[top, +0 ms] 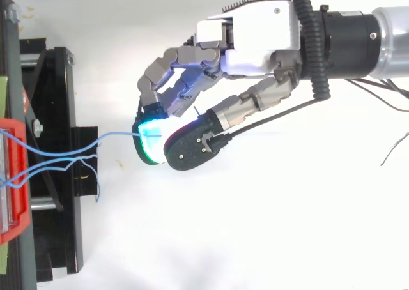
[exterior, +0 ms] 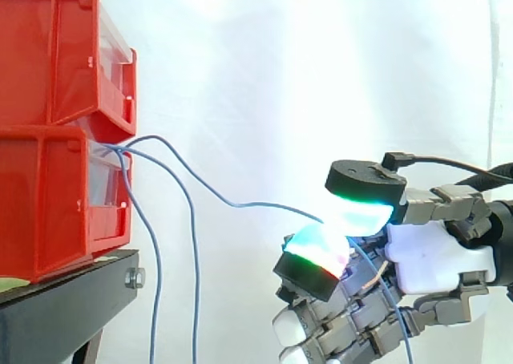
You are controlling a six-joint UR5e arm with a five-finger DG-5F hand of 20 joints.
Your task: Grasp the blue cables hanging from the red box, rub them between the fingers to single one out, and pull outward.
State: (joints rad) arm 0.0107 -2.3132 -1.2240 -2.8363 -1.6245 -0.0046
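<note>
two red plastic open-fronted bins (exterior: 48,59), stacked one on the other at the left end of one black metal stand (exterior: 64,308). three thin blue cables (exterior: 195,244) come out of the lower bin's front: two hang down past the stand's right edge, and one runs across to the hand. one robot hand (exterior: 433,260) of grey and white links, with that single cable pinched between its glowing pads. one silver hex nut (exterior: 135,278) at the stand's right edge. one white curtain (exterior: 280,75) behind it all.
</note>
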